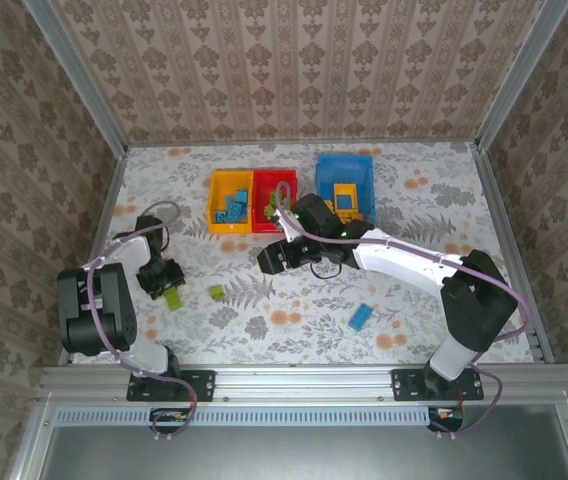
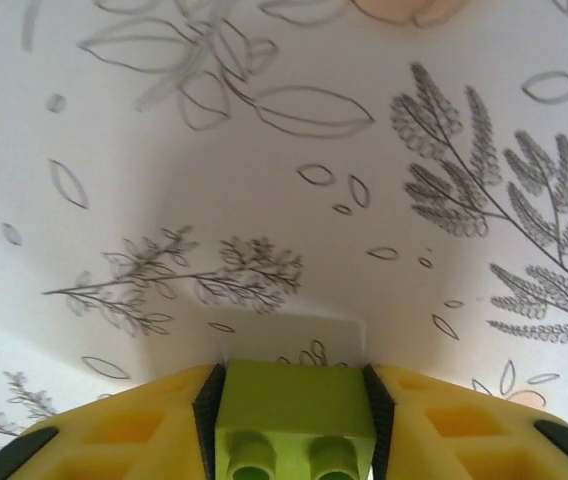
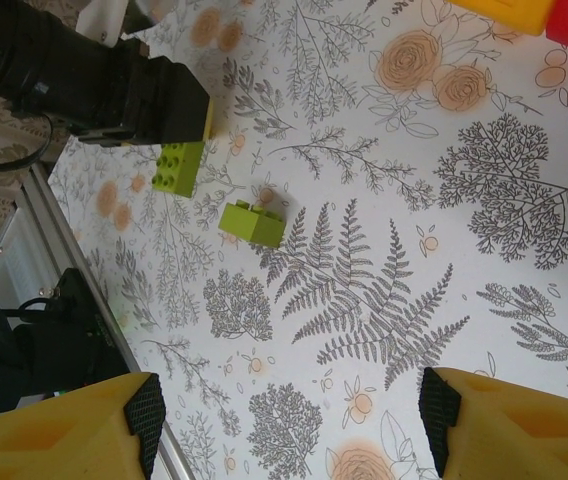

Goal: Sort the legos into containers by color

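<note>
The floral-printed counter [image 1: 414, 290] carries everything, and the two arms reach out over it from its near edge. Three bins stand in a row toward the far side. The red bin [image 1: 274, 176] is in the middle, with the larger blue bin [image 1: 326, 190] just beside it on the right and the yellow-orange bin [image 1: 218, 190] touching it on the left. An orange-yellow lego [image 1: 345, 198] lies in the blue bin, a few blue legos [image 1: 232, 210] lie in the yellow-orange bin, and at least one lime green piece [image 1: 270, 210] shows in the red bin.

The right hand [image 3: 289, 430] hovers just in front of the red bin, on its near side. Its yellow fingers [image 3: 74, 430] are spread wide with nothing between them, only bare counter below.

The left hand [image 2: 292, 395] is well to the left of the red bin and nearer the arm bases. It is low over the counter and pinches a lime green lego [image 2: 294, 420] between its pads, studs facing the wrist camera. The right wrist view shows that same brick [image 3: 176, 167] under the dark left hand.

A second lime green lego [image 3: 252, 222] lies loose on the counter, nearer than the red bin and a little to its left, between the two hands. A single blue lego [image 1: 361, 316] lies well apart from the red bin, toward the near right.
</note>
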Available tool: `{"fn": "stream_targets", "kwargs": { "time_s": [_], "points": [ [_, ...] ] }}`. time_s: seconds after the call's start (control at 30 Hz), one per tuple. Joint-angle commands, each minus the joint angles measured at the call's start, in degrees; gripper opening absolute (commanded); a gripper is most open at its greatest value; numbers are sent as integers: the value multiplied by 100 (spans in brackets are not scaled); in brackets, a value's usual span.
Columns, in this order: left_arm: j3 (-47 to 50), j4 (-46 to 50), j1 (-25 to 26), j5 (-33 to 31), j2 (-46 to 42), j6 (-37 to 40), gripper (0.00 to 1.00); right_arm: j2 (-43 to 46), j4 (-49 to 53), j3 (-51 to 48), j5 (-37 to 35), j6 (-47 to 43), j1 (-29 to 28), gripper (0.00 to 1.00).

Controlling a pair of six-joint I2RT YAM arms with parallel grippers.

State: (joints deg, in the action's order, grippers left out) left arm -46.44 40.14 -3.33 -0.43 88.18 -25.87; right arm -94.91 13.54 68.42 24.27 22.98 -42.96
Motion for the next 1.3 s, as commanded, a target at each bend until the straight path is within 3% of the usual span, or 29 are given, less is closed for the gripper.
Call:
{"fn": "stream_targets", "kwargs": {
  "time_s": [0.0, 0.1, 0.2, 0.33, 0.43, 0.63, 0.8, 1.1, 1.27],
  "points": [
    [179, -13, 138, 231, 4, -70, 36, -66, -136, 126, 28, 160, 58, 71],
    [281, -59, 241, 290, -223, -172, 26, -68, -233, 102, 79, 225, 80, 71],
    [152, 158, 397, 132, -539, -247, 25, -19, -361, 84, 118, 246, 102, 70],
    [-606, 442, 830, 22, -1034, -291, 25, 319, -1077, -250, -25, 275, 121, 69],
    [-1464, 359, 1303, 184, -903, -432, 25, 721, -2113, -912, -643, 359, 146, 70],
    [-3234, -141, 2551, 111, 305, -621, 25, 1228, -2693, -1589, -1535, 752, 517, 72],
    [-4637, -392, 3066, 60, 1643, -407, 27, 1485, -2742, -1816, -1724, 923, 774, 72],
    [-6768, -85, 3199, -173, 3711, 69, 34, 2050, -2465, -2014, -1793, 971, 841, 72],
    [-7273, 167, 3207, -319, 4113, 179, 42, 2264, -2387, -2224, -1838, 1022, 859, 73]
  ]
}}
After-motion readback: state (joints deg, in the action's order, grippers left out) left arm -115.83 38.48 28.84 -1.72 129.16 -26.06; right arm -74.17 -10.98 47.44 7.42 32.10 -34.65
